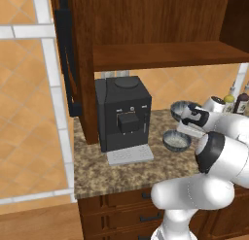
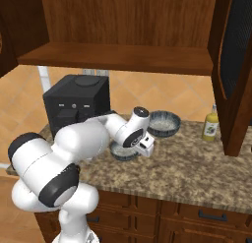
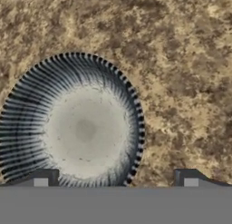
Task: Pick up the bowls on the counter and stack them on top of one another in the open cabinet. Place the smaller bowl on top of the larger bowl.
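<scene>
- Two bowls sit on the counter. The larger bowl lies at about one o'clock from the smaller bowl, which sits in front of the coffee machine side of the worktop, with a gap between the two.
- In the hand view the gripper hangs over one ribbed bowl with a pale centre, fingertips spread as wide as they go and holding nothing. From the base views this looks like the smaller one, though the arm hides part of it.
- The bowl fills the view from about nine o'clock to the centre, so one fingertip sits over its inside and the other over bare granite at four o'clock. That straddles the near rim, which suits a rim pinch.
- My advice: check which bowl this is first. The wider dark bowl should go into the open cabinet before the smaller, so the pale one can end on top.
- For the grasp, descend straight, keep the wall centred between the jaws, and close only when the inner finger is well below the rim.
- Lift clear before swinging towards twelve o'clock, since the shelf edge overhangs the worktop.
</scene>
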